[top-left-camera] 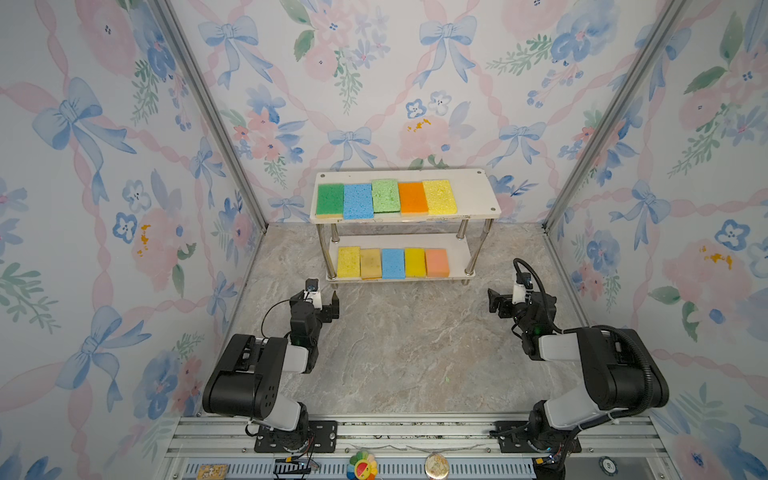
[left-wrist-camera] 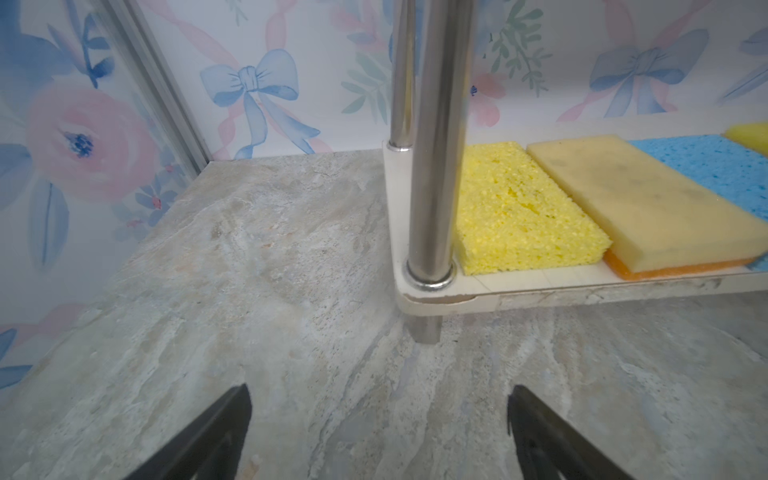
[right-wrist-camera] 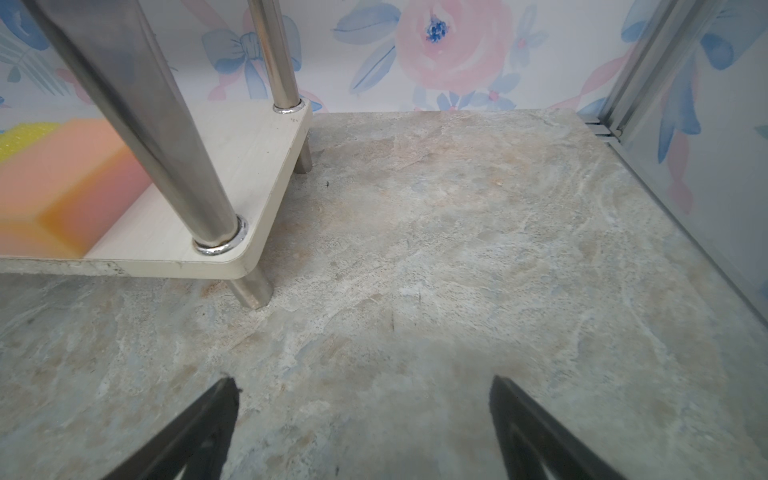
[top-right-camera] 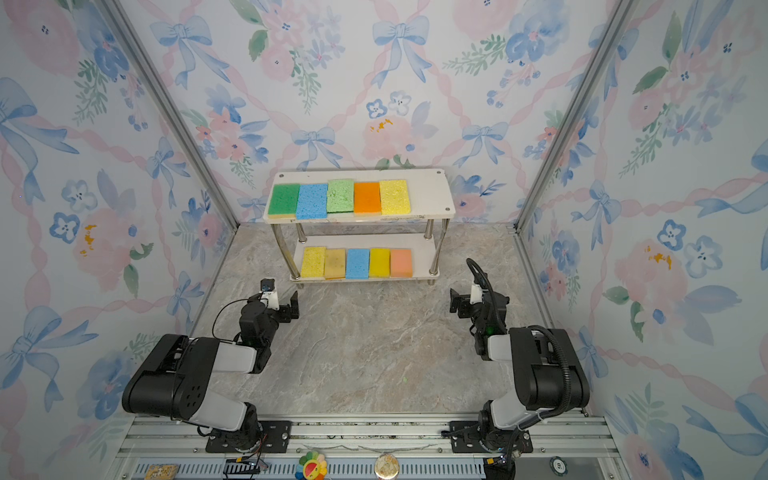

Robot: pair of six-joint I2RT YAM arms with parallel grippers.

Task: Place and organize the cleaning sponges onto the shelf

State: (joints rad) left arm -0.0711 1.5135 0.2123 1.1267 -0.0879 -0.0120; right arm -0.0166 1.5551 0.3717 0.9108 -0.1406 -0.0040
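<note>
Gaping empty: left pincer (left-wrist-camera: 379, 388), right pincer (right-wrist-camera: 362, 379) | both short of shelf (top-left-camera: 473, 195) front edge

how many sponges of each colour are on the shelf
yellow sponges: 3
blue sponges: 2
dark green sponge: 1
light green sponge: 1
orange sponge: 1
peach sponge: 1
tan sponge: 1
total: 10, all on the shelf
</note>
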